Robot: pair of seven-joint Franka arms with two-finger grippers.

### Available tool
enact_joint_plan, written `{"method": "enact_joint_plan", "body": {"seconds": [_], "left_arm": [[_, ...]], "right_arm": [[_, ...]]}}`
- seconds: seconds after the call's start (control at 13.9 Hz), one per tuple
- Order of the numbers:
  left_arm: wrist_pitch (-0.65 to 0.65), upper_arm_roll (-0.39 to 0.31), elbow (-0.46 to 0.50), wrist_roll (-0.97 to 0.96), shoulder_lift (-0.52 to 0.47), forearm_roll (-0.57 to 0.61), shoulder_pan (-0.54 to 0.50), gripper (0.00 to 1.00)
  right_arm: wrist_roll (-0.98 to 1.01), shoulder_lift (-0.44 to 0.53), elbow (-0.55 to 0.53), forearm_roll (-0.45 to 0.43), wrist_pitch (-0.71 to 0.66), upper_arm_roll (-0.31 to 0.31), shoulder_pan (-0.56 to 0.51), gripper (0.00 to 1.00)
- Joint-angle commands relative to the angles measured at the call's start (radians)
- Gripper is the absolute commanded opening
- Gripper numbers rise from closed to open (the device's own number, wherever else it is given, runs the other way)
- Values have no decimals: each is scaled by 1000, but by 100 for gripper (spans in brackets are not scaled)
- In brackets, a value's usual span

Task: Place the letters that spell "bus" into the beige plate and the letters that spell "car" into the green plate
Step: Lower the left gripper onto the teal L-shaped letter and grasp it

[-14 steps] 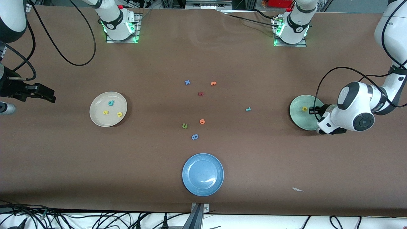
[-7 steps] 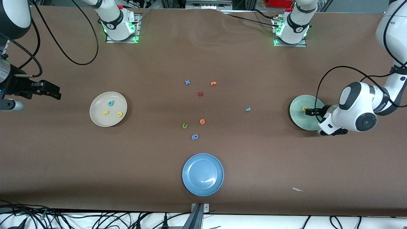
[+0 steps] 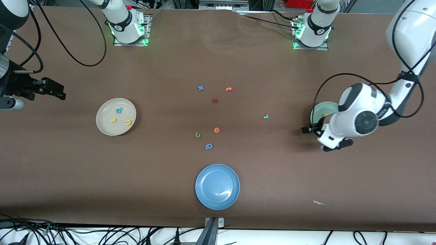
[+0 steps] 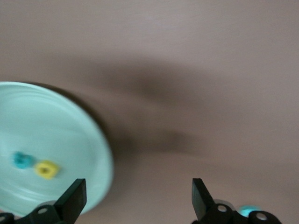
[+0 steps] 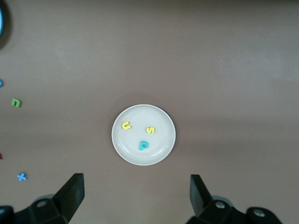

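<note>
The beige plate (image 3: pixel 105 114) lies toward the right arm's end of the table and holds a teal "d" (image 3: pixel 118 110), a yellow "s" (image 3: pixel 113 119) and a yellow "u" (image 3: pixel 128 122). The right wrist view shows that plate (image 5: pixel 161 119) from above. My right gripper (image 3: pixel 56 92) hangs open and empty beside it. The green plate (image 3: pixel 320 112), partly hidden by the left arm, holds a teal "c" (image 4: pixel 21 160) and a yellow "a" (image 4: pixel 46 169). My left gripper (image 3: pixel 308 130) is open and empty over bare table beside that plate's rim (image 4: pixel 100 140). The teal "r" (image 3: pixel 265 116) lies alone on the table.
Mid-table lie a blue "x" (image 3: pixel 200 88), an orange letter (image 3: pixel 228 89), a dark red letter (image 3: pixel 215 100), another orange letter (image 3: pixel 216 130), a green "u" (image 3: pixel 198 135) and a blue stem-and-bowl letter (image 3: pixel 208 146). A blue plate (image 3: pixel 217 186) sits nearest the front camera.
My left gripper opened over the green plate, leaving the teal "c" there, then moved off the plate toward mid-table. The right arm shifted slightly.
</note>
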State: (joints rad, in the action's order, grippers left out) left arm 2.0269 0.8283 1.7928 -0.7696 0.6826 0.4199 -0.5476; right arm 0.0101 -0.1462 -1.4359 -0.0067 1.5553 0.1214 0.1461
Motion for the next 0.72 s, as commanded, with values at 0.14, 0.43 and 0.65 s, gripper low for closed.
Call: {"method": "enact_joint_plan", "body": {"seconds": [0.14, 0.43, 0.65], "left_arm": [[67, -17, -12, -245, 29, -10, 139, 97], [119, -52, -12, -384, 58, -3, 264, 94], [151, -150, -10, -419, 64, -3, 386, 93]], "right_arm": [[-105, 169, -208, -41, 71, -198, -161, 100], [-105, 169, -208, -39, 65, -198, -169, 100], [-111, 154, -201, -26, 65, -195, -166, 100]]}}
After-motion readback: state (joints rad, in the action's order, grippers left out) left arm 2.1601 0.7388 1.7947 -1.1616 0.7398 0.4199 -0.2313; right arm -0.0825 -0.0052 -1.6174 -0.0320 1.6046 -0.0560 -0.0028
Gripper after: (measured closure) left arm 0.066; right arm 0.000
